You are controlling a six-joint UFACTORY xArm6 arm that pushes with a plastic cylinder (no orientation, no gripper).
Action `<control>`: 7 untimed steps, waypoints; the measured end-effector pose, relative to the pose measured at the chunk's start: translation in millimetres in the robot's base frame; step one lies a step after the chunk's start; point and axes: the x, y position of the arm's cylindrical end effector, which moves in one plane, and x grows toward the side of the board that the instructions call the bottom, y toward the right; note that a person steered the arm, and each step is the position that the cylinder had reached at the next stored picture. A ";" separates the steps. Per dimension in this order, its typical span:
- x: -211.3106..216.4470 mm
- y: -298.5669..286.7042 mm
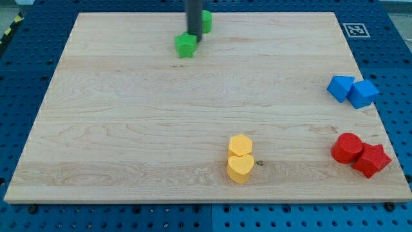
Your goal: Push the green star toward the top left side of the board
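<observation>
One green star (186, 46) sits near the top edge of the wooden board (129, 129), a little left of the middle, and the rod's tip (194, 35) comes down touching, or all but touching, its upper right corner. So the star lies down and to the view's left of the tip. That matters, because the top left corner is off to the left and slightly up; a push from where the tip stands looks likely to send the star left but also a bit downward, so I'd guess the tip wants to get round more to the star's right or lower right side first.

There is no pincer here to be wide or narrow, only the plain rod, holding nothing.

The star is small, bright green and chunky, its points hard to make out. A second green block (206, 20) peeks out behind the rod, shape unclear.
</observation>
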 end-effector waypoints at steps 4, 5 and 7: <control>55.7 20.5; 47.5 -61.5; 53.0 -54.7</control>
